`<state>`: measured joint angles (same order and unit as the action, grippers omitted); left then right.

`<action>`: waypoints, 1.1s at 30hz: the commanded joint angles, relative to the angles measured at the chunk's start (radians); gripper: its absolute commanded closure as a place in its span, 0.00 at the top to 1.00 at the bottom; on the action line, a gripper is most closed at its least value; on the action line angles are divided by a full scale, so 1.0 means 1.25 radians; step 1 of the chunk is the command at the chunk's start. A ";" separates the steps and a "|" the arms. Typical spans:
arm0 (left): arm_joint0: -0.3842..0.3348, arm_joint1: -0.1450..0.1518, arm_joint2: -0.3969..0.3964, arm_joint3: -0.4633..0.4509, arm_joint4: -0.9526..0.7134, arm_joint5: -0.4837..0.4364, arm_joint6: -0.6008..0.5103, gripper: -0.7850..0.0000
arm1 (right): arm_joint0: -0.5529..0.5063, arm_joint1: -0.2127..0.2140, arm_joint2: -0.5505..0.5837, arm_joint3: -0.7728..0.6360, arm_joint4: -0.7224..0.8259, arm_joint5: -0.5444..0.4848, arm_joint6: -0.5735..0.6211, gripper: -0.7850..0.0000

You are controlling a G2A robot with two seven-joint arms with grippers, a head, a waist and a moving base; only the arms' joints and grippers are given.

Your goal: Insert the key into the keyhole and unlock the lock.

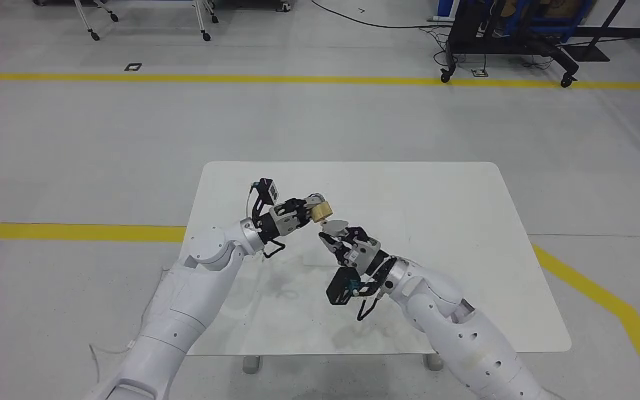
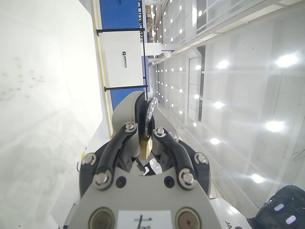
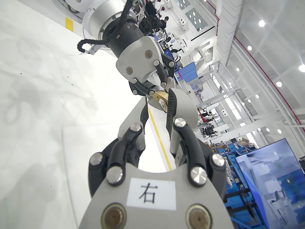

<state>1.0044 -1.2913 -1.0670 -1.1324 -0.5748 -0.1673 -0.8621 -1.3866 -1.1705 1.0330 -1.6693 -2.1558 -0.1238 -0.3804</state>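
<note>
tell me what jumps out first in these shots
The brass padlock draws the eye first, held up above the white table by the left gripper. Close in front of it sits the right gripper, facing the lock's keyhole end, so the two arms meet nose to nose over the middle of the table.

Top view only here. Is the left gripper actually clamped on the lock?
Observer: Yes. In the left wrist view the left gripper pinches the brass lock from both sides.
Operator: Key in yet?
Observer: Cannot tell. The right wrist view shows a round silver part at the lock's end, beside the right gripper; key or keyhole face, unclear.
Operator: Lock resting on the table?
Observer: No, held in the air; the table shows behind it.
</note>
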 commanded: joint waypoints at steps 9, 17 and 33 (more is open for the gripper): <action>0.004 -0.001 -0.005 -0.004 0.001 -0.010 -0.001 0.00 | 0.018 -0.011 -0.010 0.031 0.084 0.007 -0.011 0.00; 0.011 -0.001 -0.011 -0.011 0.008 -0.061 -0.003 0.00 | 0.023 -0.017 0.002 0.070 0.219 -0.022 -0.075 0.00; -0.001 0.001 0.011 -0.028 0.164 -0.066 0.037 0.00 | -0.090 0.013 0.133 -0.001 0.196 0.023 -0.158 1.00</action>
<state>1.0076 -1.2901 -1.0607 -1.1605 -0.4082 -0.2539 -0.8263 -1.4764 -1.1581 1.1690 -1.6594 -1.9311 -0.1019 -0.5618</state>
